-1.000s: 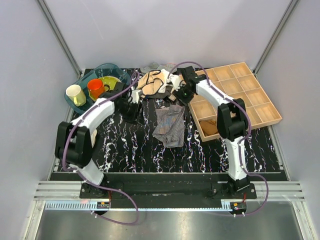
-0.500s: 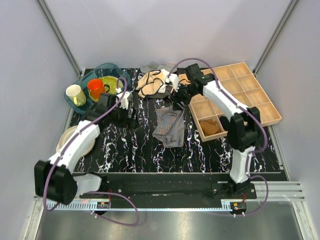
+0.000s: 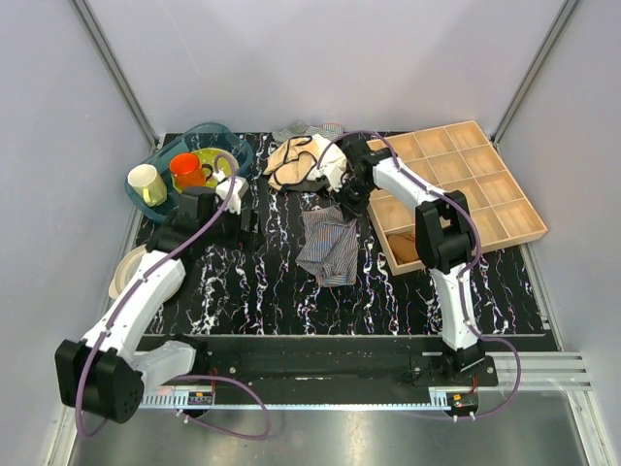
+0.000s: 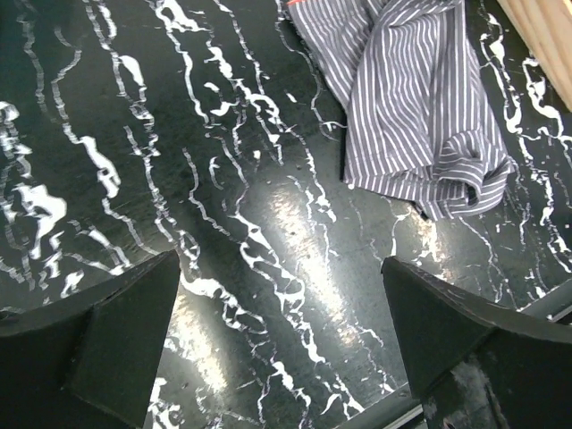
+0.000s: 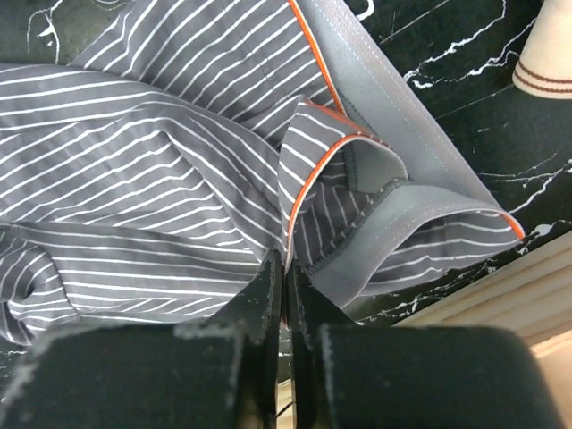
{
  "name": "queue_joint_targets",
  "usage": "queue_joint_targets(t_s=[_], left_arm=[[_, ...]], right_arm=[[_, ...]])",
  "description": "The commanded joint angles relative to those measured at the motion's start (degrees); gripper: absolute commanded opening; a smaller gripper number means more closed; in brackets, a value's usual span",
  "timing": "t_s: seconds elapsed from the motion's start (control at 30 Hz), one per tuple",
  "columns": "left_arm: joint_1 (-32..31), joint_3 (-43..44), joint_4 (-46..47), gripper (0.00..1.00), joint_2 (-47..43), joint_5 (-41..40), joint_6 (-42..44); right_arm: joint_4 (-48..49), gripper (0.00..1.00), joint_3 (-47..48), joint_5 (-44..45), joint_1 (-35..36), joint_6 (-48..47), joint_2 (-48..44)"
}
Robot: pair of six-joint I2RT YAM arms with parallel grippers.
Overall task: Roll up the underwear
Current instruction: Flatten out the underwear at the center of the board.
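Note:
The underwear (image 3: pixel 328 245), grey with fine white pinstripes, lies crumpled on the black marbled mat at table centre. The right wrist view shows its grey waistband (image 5: pixel 402 116) and orange piping folded over. My right gripper (image 5: pixel 286 284) is at the garment's far edge (image 3: pixel 346 206), shut on a fold of the striped fabric along the piping. My left gripper (image 3: pixel 248 219) is well to the left of the underwear and apart from it. In its own view the left gripper (image 4: pixel 281 332) stands wide open over bare mat, with the underwear (image 4: pixel 411 98) at upper right.
A wooden compartment tray (image 3: pixel 485 184) sits at the right, a tan rolled piece (image 3: pixel 408 248) in a near cell. A beige-and-white garment (image 3: pixel 301 160) lies behind the underwear. A bin with cups (image 3: pixel 194 160) is at back left, a plate (image 3: pixel 124 274) at the left edge.
The right gripper has dropped onto the underwear's far edge and shut on it. The left arm has swung out to the left and its gripper has opened wide.

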Motion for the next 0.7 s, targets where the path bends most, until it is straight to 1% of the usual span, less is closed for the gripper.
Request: queue_joint_targets(t_s=[0.0, 0.03, 0.07, 0.1, 0.17, 0.2, 0.27, 0.3, 0.33, 0.4, 0.43, 0.5, 0.53, 0.67], left_arm=[[0.5, 1.2, 5.6, 0.99, 6.1, 8.1, -3.0], [0.5, 2.1, 6.0, 0.99, 8.4, 11.0, -4.0], [0.5, 3.6, 6.2, 0.99, 14.0, 12.7, -5.0], [0.5, 7.0, 6.6, 0.94, 16.9, 14.0, -6.8], [0.4, 11.4, 6.7, 0.91, 23.6, 17.1, -8.5], [0.4, 15.9, 6.9, 0.87, 29.9, 16.9, -9.7], [0.1, 19.9, 7.1, 0.84, 35.0, 16.3, -10.8], [0.0, 22.3, 6.9, 0.79, 40.1, 15.3, -11.1], [-0.1, 25.9, 6.7, 0.75, 42.3, 15.1, -11.5], [-0.6, 28.8, 7.2, 0.71, 48.0, 15.3, -13.3], [-0.9, 31.1, 7.5, 0.67, 49.9, 15.0, -13.7], [-2.0, 33.1, 7.4, 0.62, 52.8, 13.6, -15.0], [-2.2, 34.0, 7.4, 0.59, 55.7, 13.7, -15.3], [-3.6, 37.3, 7.5, 0.55, 60.3, 11.7, -16.7]], right_arm=[[-1.2, 0.00, -0.8, -0.4, 0.7, 0.5, -7.4], [0.1, 0.00, -2.2, -0.5, 0.7, 0.6, -10.5], [0.7, 0.00, -4.9, -0.8, 0.8, 0.7, -11.9], [1.2, 0.00, -6.2, -1.1, 0.8, 0.7, -13.2], [2.3, 0.00, -9.1, -1.4, 0.7, 0.3, -15.8], [2.5, 0.00, -9.7, -1.7, 0.7, 0.2, -16.5], [2.5, 0.00, -10.5, -2.1, 0.6, 0.0, -16.2], [2.4, 0.00, -10.6, -2.6, 0.5, 0.0, -15.9], [2.4, 0.00, -10.7, -3.1, 0.5, 0.0, -15.6], [2.4, 0.00, -10.9, -4.1, 0.4, 0.1, -15.3], [2.2, 0.00, -10.8, -4.6, 0.4, 0.2, -15.2], [2.3, 0.00, -10.9, -5.2, 0.4, 0.3, -15.1], [2.3, 0.00, -10.9, -5.3, 0.4, 0.4, -15.2], [2.3, 0.00, -11.1, -6.2, 0.0, 0.4, -16.2]])
